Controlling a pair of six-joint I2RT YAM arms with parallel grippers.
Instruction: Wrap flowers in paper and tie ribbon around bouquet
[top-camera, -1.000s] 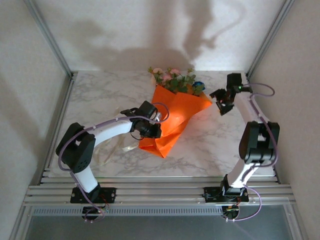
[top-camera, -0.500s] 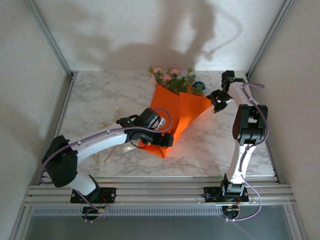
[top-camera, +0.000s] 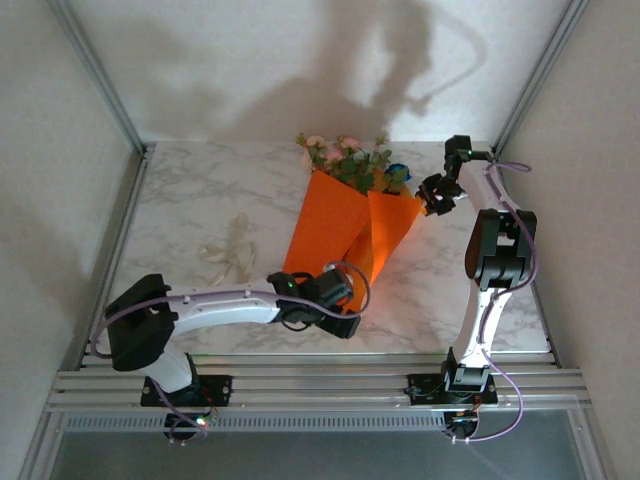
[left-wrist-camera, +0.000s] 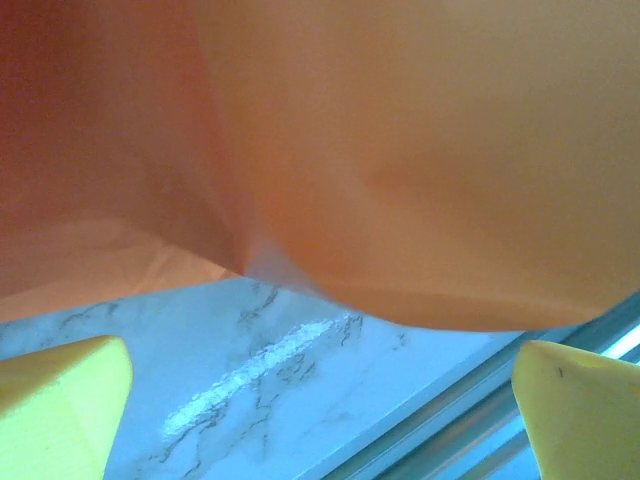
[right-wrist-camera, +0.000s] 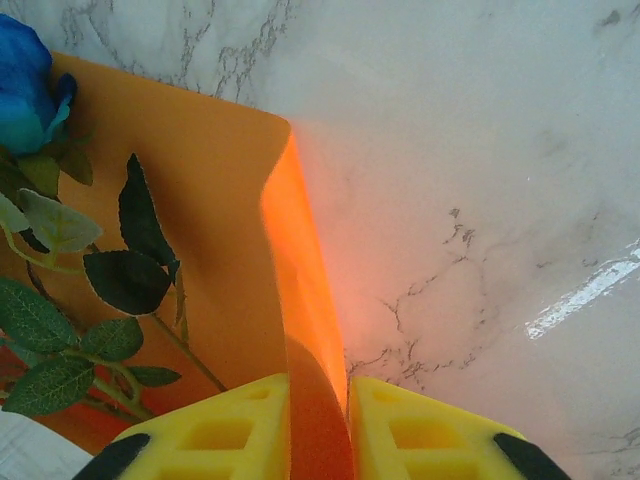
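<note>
The paper (top-camera: 335, 225) is folded round the flowers (top-camera: 350, 160), one edge pinched in the right gripper (right-wrist-camera: 318, 390), the left gripper (left-wrist-camera: 320, 400) spread empty before its tip; the ribbon (top-camera: 232, 250) is not yet tied.

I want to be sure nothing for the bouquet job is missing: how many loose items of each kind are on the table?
flowers: 1 bunch, pink, white and blue
paper: 1 orange sheet, folded around the stems
ribbon: 1 pale strip, lying apart to the left
Total: 3
</note>
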